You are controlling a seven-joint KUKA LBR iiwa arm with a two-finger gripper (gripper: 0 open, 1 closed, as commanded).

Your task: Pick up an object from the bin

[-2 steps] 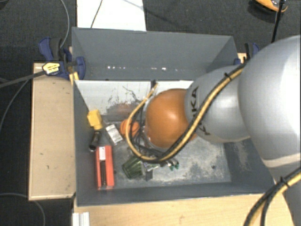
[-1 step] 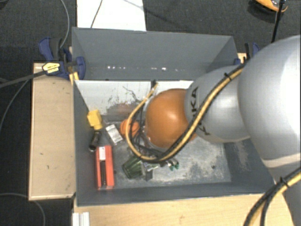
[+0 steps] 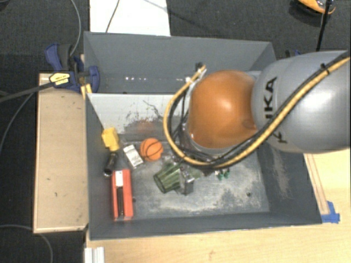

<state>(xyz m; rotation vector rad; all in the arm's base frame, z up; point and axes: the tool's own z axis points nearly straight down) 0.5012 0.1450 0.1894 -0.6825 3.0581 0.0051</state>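
Observation:
My gripper (image 3: 186, 181) pokes out from under the arm's orange cover, low over the middle of the bin floor. A dark green crumpled thing (image 3: 168, 178) lies right against its left side; whether it is held I cannot tell. An orange ball (image 3: 152, 149) rests just up and left of the gripper. A small white and silver box (image 3: 132, 156) lies beside the ball. A small green bit (image 3: 222, 174) sits to the gripper's right.
Along the bin's left wall lie a yellow piece (image 3: 110, 138), a small black thing (image 3: 109, 166) and a long red flat tool (image 3: 122, 193). The arm and its cover hide the bin's back right part.

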